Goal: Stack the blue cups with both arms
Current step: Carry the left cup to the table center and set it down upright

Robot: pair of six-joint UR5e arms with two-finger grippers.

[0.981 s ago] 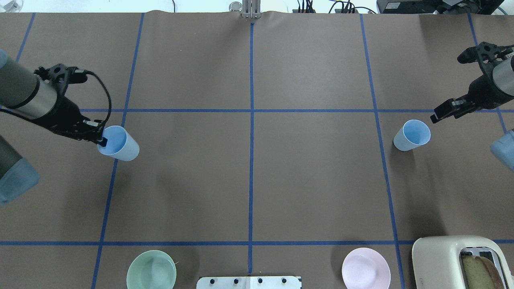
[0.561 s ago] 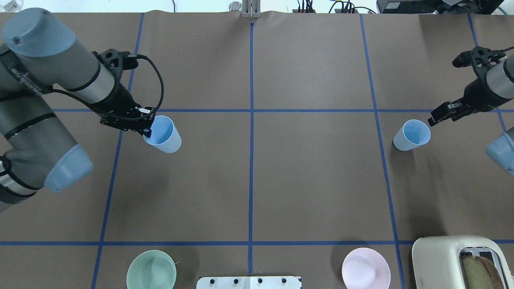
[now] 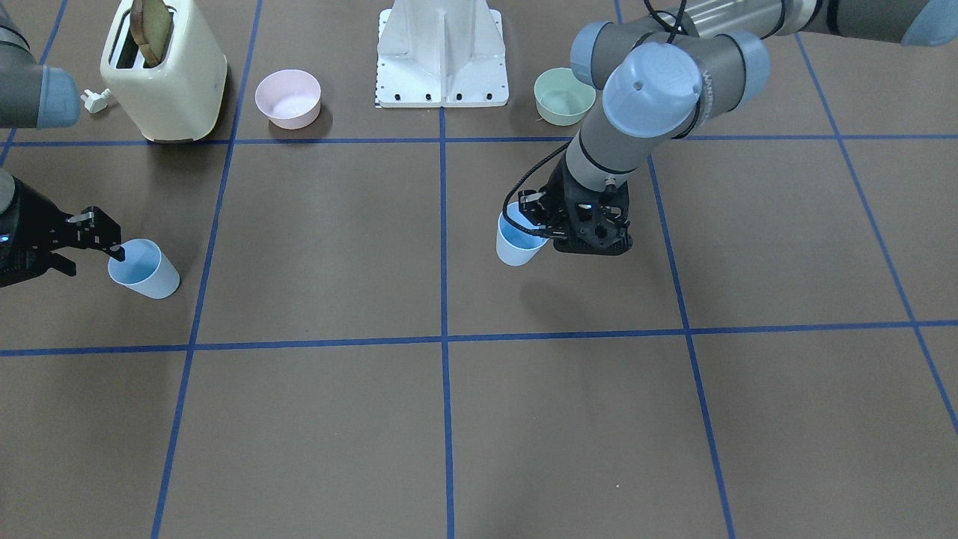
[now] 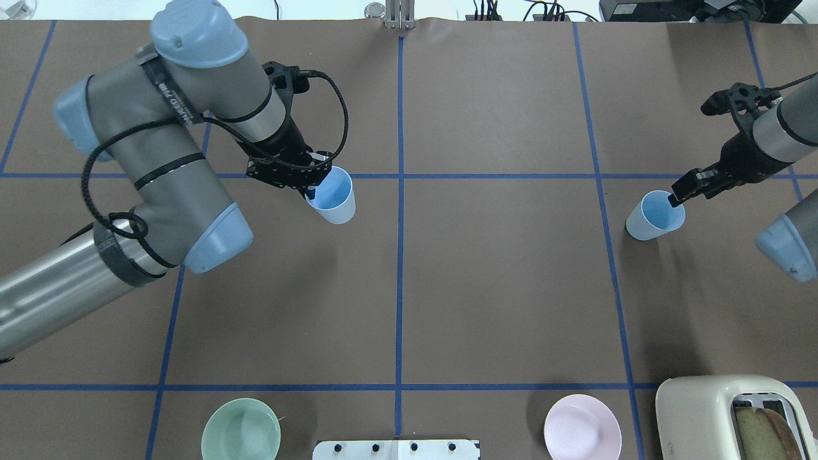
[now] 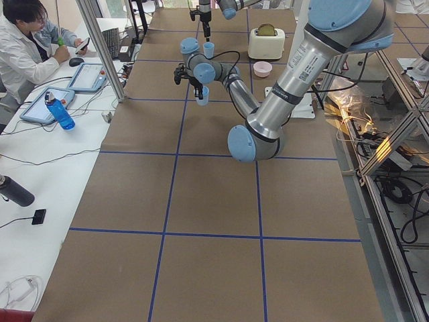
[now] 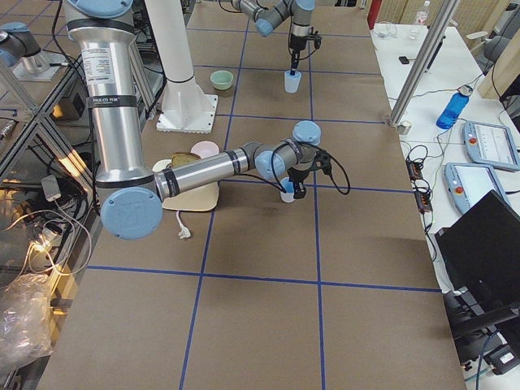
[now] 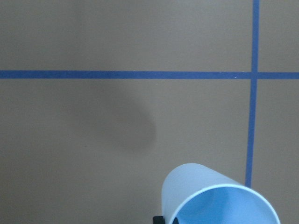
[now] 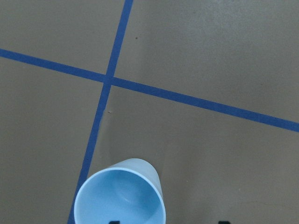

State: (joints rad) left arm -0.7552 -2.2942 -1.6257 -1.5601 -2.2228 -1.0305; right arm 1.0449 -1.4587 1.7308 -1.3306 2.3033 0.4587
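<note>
Two bowls and a toaster are found nearest the robot: the pale green bowl (image 4: 241, 429) at the left, the pink bowl (image 4: 582, 427) and the cream toaster (image 4: 716, 409) at the right. Farther out, the left blue cup (image 4: 332, 199) is clenched at its rim by the left end effector (image 4: 311, 191). Within the last second it has been carried from the far left of the counter (image 4: 498, 306) to just left of the centre line. The right blue cup (image 4: 655, 216) is stood upright, well apart at the right. The right end effector (image 4: 674, 199) has meanwhile been brought down to its rim, unclenched.

Stacking is judged not yet begun. In the front-facing view the left cup's shadow is seen lying apart from it, so it is lifted, which is not told from overhead. In the right wrist view the fingertips (image 8: 115, 221) are shown wide apart, astride the rim wall.
</note>
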